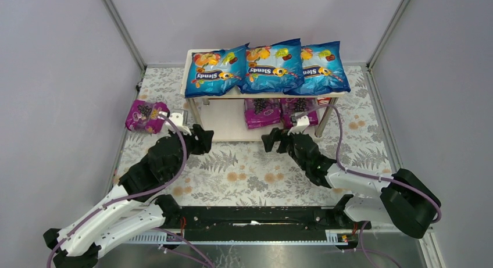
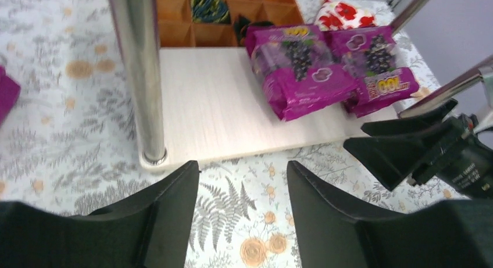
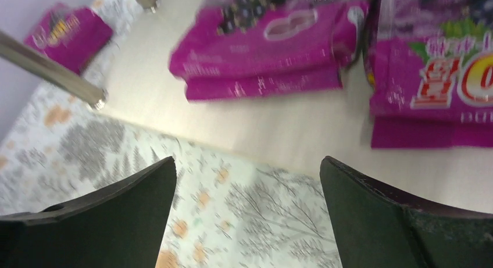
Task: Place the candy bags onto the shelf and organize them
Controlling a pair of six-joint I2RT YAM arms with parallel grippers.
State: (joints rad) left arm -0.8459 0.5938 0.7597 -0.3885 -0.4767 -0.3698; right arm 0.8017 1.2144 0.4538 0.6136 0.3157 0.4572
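Two-tier wooden shelf (image 1: 225, 120) at twelve o'clock: three blue Slendy bags (image 1: 268, 68) side by side on top, two magenta berry bags (image 1: 263, 112) on the lower board. A third magenta bag (image 1: 145, 116) lies at nine o'clock on the fern-print tablecloth (image 1: 244, 170). The left gripper (image 2: 243, 167) and right gripper (image 3: 249, 160) both gape wide, empty. Grey walls (image 1: 58, 76) surround the table.

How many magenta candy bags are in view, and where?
3. Two magenta bags lie side by side on the lower board of the shelf, toward its right; the third magenta bag lies on the table left of the shelf. None seems hidden.
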